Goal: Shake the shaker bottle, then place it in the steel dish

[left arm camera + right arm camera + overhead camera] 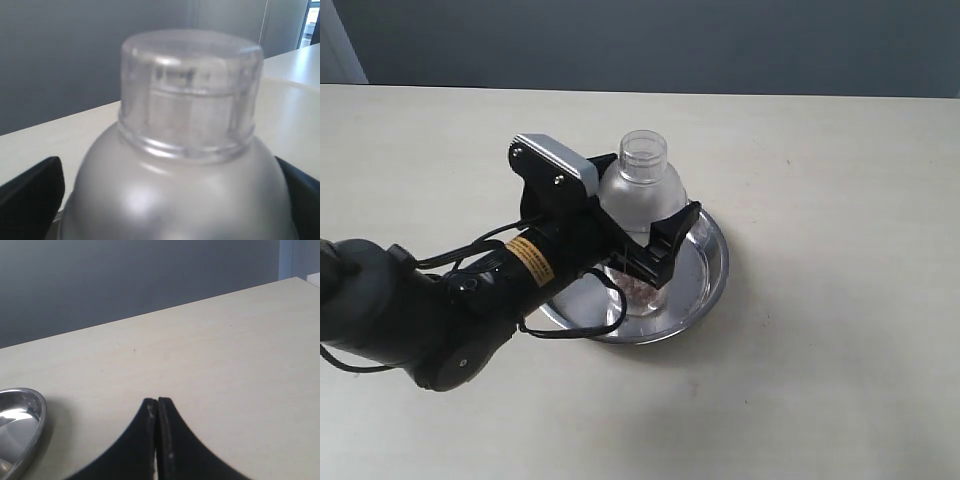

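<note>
The frosted shaker bottle (642,190) stands upright in the steel dish (713,262), with brown grains showing low inside it. My left gripper (640,205) reaches in from the left, one black finger on each side of the bottle's body, wide open. In the left wrist view the bottle's domed shoulder (175,190) and clear cap (192,95) fill the frame between the fingers (30,200). My right gripper (157,402) is shut on nothing, low over the bare table, with the dish's rim (35,407) off to one side. It is out of the exterior view.
The pale table (840,350) stretches around the dish on all sides. A dark grey wall (670,40) runs behind the table's far edge. The left arm's bulky black body (420,320) and cables lie over the table's front left.
</note>
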